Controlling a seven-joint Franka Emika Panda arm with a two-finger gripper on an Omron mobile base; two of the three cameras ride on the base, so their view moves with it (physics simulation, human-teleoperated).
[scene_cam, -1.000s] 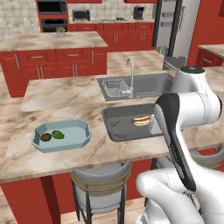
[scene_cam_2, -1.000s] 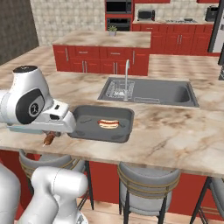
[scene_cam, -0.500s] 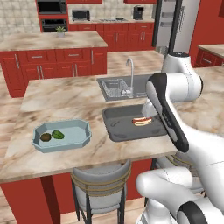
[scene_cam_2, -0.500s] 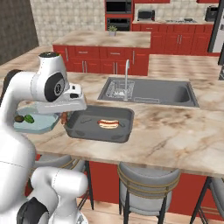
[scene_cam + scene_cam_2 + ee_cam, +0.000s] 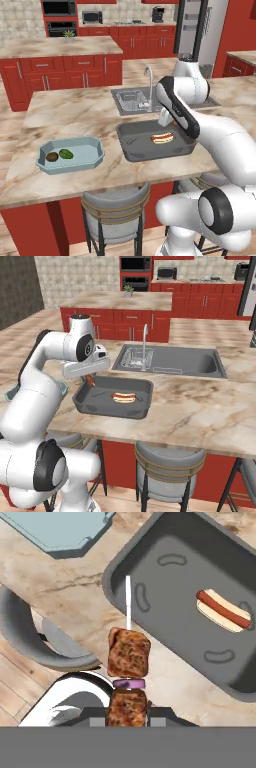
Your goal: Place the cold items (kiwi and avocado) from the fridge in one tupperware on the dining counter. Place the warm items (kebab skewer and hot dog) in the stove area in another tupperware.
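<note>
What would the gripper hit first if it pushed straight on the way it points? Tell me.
Probably the near rim of the dark tupperware. The gripper, shut on the kebab skewer, points the stick's tip at that edge, though depth is unclear and the skewer would touch first.

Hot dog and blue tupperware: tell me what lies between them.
Left base view: between the hot dog and the blue tupperware lie the grey tupperware's bare floor, its left wall, then bare marble counter.

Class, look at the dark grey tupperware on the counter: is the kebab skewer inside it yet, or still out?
Still out. The kebab skewer is held in the gripper above the counter edge; the dark grey tupperware holds the hot dog alone.
</note>
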